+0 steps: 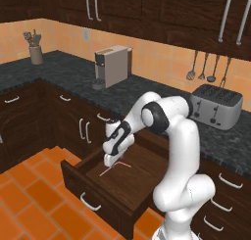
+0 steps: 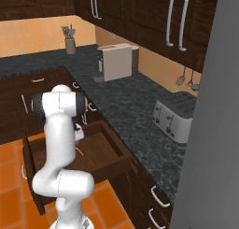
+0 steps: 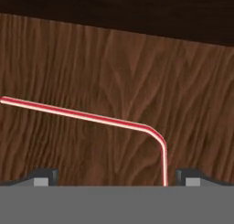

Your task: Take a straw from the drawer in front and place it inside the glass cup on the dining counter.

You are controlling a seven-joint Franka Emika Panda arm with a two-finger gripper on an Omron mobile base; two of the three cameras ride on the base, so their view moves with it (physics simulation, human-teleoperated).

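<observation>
The drawer stands pulled out under the black worktop, with its silver handle on the front. The straw, thin, red-and-white and bent near one end, lies on the drawer's brown floor. My gripper hangs inside the drawer just above it, open. In the hand view the straw runs across the wood and its short leg bends down close to the right fingertip; my gripper holds nothing. From the right base view, the gripper is over the drawer. The glass cup and dining counter are out of view.
On the black speckled worktop stand a coffee machine, a toaster and a utensil holder. Ladles hang on the wall. Orange tiles lie before the drawer. A tall grey panel rises on the right.
</observation>
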